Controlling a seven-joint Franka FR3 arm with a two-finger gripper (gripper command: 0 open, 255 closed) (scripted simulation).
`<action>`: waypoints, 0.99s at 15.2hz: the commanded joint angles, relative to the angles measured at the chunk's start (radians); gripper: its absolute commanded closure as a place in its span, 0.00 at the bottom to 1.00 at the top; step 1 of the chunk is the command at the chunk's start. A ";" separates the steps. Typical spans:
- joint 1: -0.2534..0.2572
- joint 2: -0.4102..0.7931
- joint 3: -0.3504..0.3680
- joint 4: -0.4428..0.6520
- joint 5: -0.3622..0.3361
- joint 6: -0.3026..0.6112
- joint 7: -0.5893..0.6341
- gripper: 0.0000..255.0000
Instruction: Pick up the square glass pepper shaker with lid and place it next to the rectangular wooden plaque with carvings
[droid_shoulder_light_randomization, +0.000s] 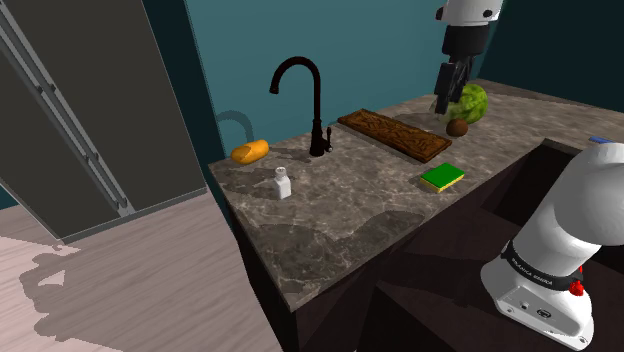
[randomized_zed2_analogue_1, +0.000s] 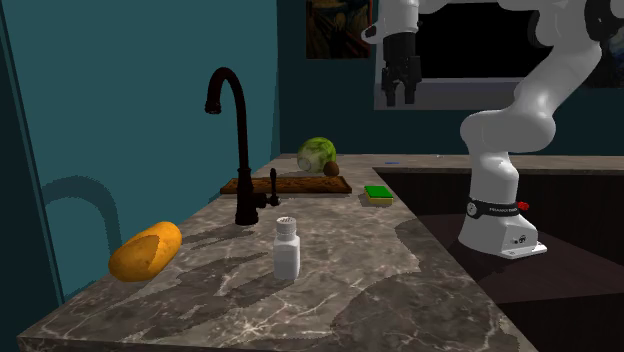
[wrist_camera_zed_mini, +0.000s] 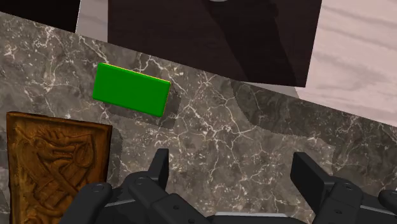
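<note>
1. The gripper (droid_shoulder_light_randomization: 450, 92) is hanging high over the middle of the counter (droid_shoulder_light_randomization: 340, 230), beside the plaque (droid_shoulder_light_randomization: 393, 134) and well apart from the shaker (droid_shoulder_light_randomization: 283, 183).
2. The jaws are standing wide apart with bare counter showing between them; nothing is being held. This is judged to suit an approach not yet begun.
3. The shaker is standing upright on open counter at the shoulder view's left, just in front of the faucet (droid_shoulder_light_randomization: 312, 100), with bread (droid_shoulder_light_randomization: 250, 151) lying beyond it.
4. The plaque is lying flat along the far edge, with a green sponge (droid_shoulder_light_randomization: 442, 177) near it. The free counter beside it is judged adequate for placing.
5. The shaker is showing as a small white boxy bottle, narrowing to a capped, dotted top; glass is not plainly showing.
</note>
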 joint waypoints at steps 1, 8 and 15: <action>0.000 0.000 0.000 0.000 0.000 0.000 0.000 0.00; 0.036 0.175 0.098 0.003 0.053 0.208 0.097 0.00; 0.058 0.393 0.191 0.074 0.061 0.393 0.198 0.00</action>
